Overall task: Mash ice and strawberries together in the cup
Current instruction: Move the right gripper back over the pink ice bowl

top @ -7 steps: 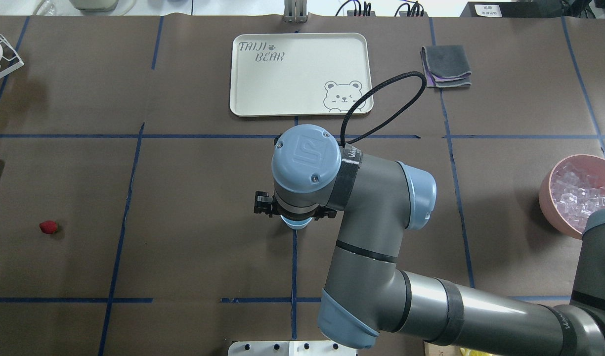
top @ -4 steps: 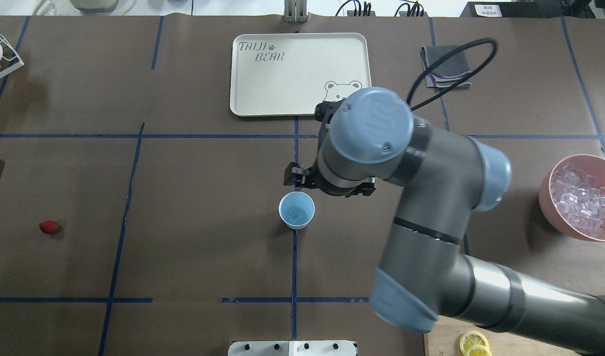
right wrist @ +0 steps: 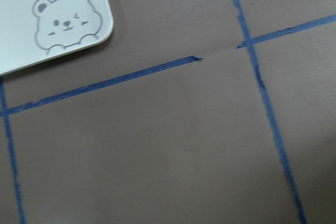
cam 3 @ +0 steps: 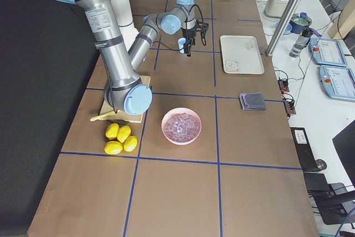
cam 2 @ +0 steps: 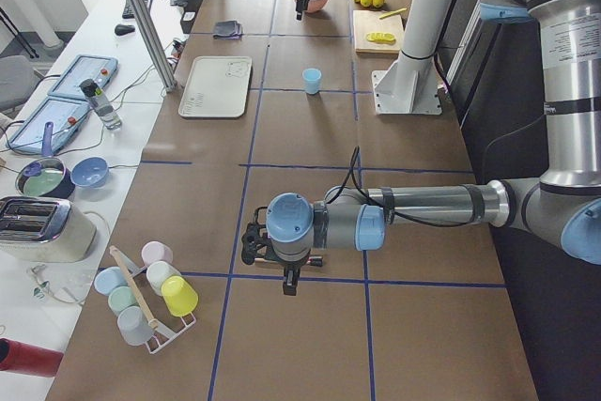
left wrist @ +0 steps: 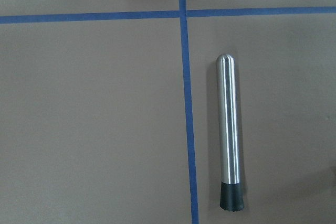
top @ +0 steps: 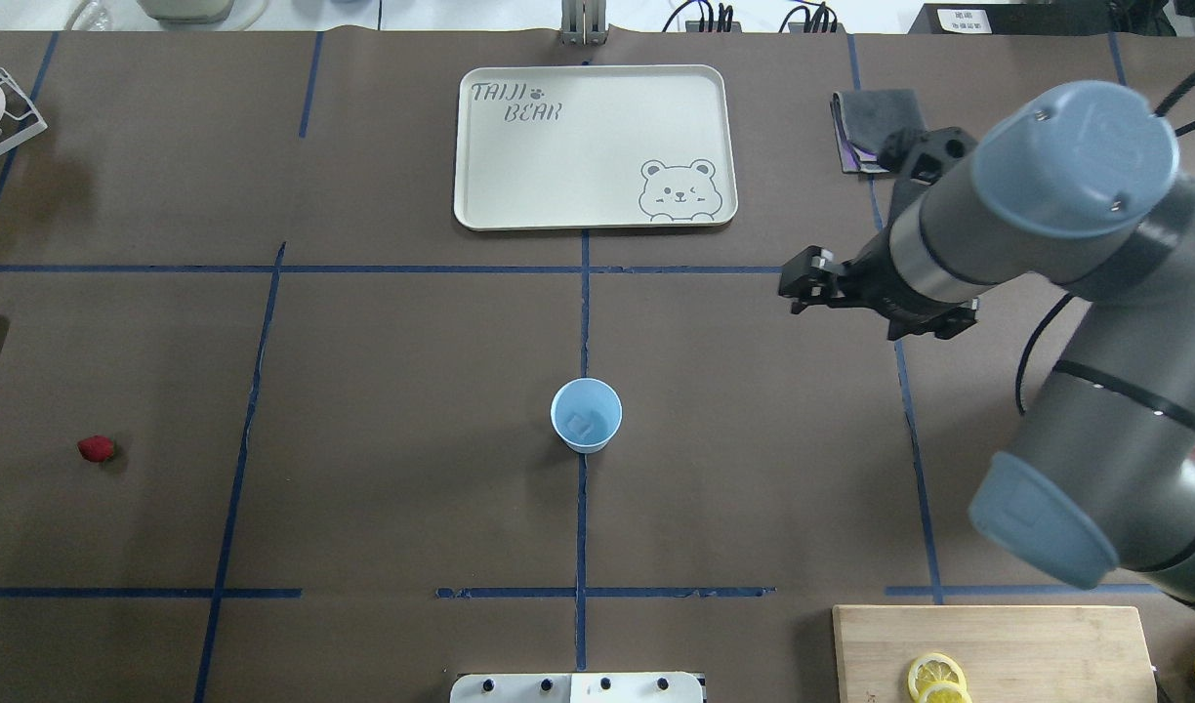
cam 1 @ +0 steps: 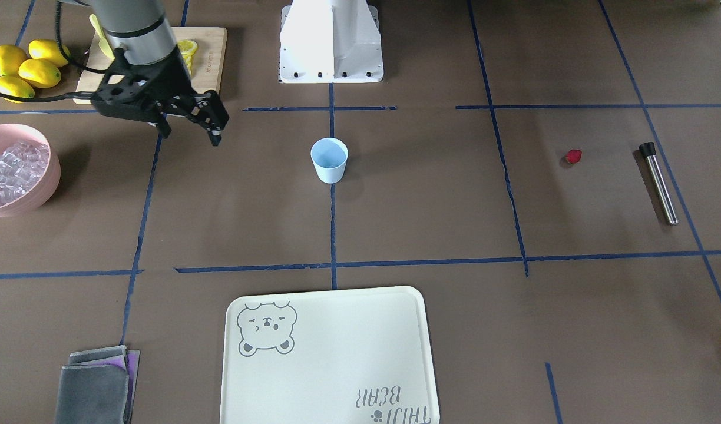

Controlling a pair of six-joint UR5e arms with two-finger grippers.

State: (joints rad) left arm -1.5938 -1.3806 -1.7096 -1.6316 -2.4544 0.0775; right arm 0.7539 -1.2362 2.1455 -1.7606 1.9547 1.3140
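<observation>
View from the front: small pale-blue tapered cup (cam 1: 329, 160) stands upright at the table's centre. Right gripper (cam 1: 191, 134) hangs between it and a pink bowl (cam 1: 53, 176) of clear ice cubes (cam 1: 10, 171), fingers spread wide, empty. Small dark-red strawberry (cam 1: 573, 156) lies toward the table's left end, near a steel muddler (cam 1: 659, 182). Overhead: one ice cube (top: 583, 423) inside the cup. Left side view: left gripper (cam 2: 286, 284), opening cannot be told.

I can read only one text: "TAIJI BEAR", in grey letters with a paw mark, on the cream tray (top: 597, 166). The print on the white label (top: 959, 20) beyond the table is too small.
</observation>
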